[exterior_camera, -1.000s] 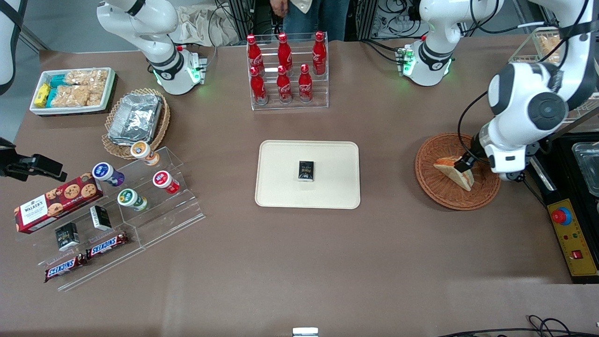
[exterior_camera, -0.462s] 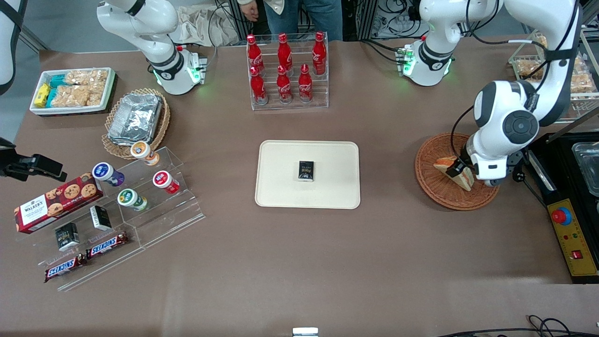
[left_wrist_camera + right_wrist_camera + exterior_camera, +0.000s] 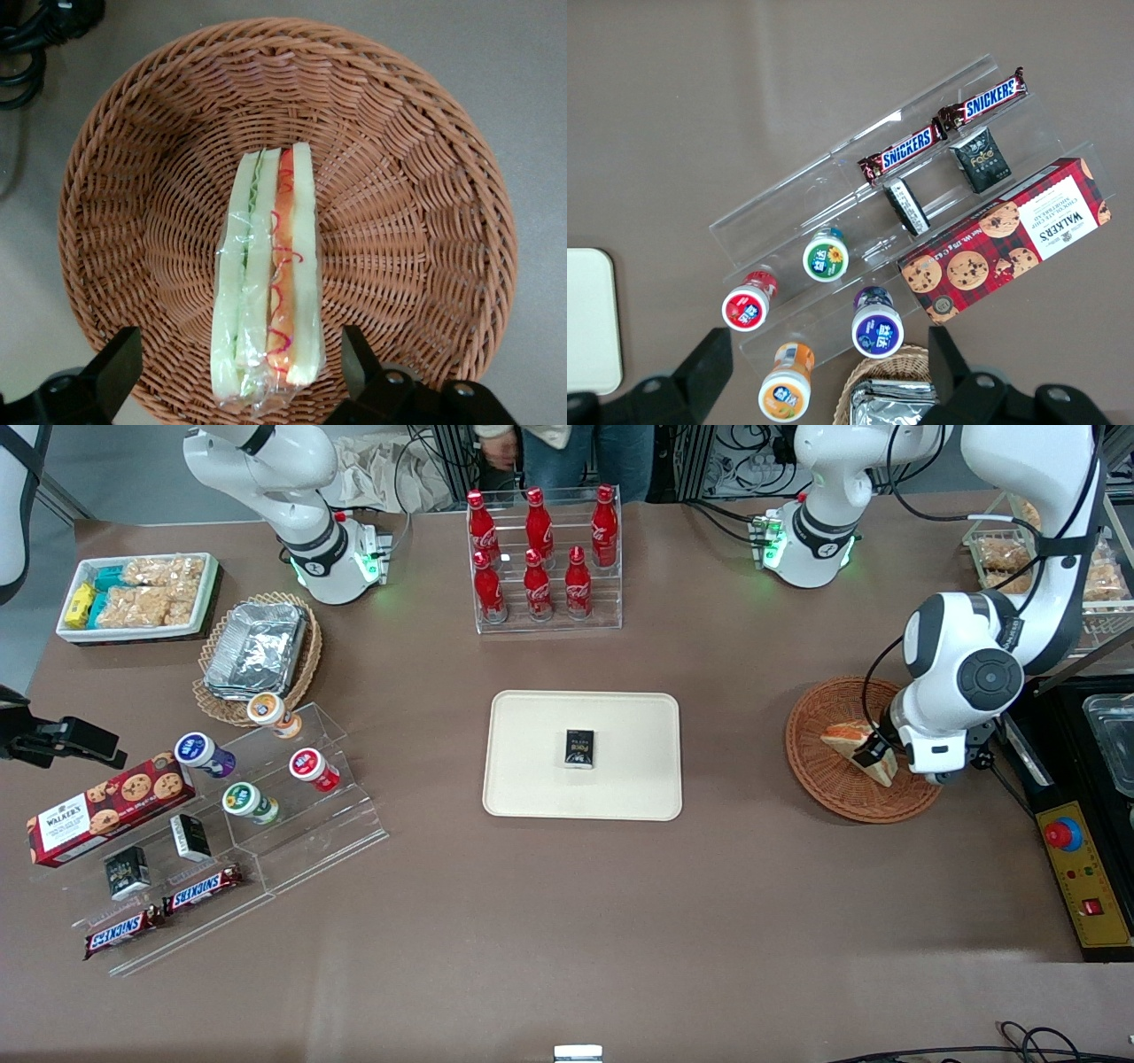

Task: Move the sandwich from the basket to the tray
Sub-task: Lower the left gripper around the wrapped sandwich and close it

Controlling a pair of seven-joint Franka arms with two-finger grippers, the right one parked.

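The sandwich [image 3: 266,283] stands on edge in the basket [image 3: 416,159], its long axis running straight away from the gripper [image 3: 239,381], whose fingers [image 3: 120,367] are spread wide on either side of its near end, not yet touching the bread.

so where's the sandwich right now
The plastic-wrapped triangular white-bread sandwich lies on edge in the round reddish-brown wicker basket, toward the working arm's end of the table, with the gripper open, its jaws straddling it.
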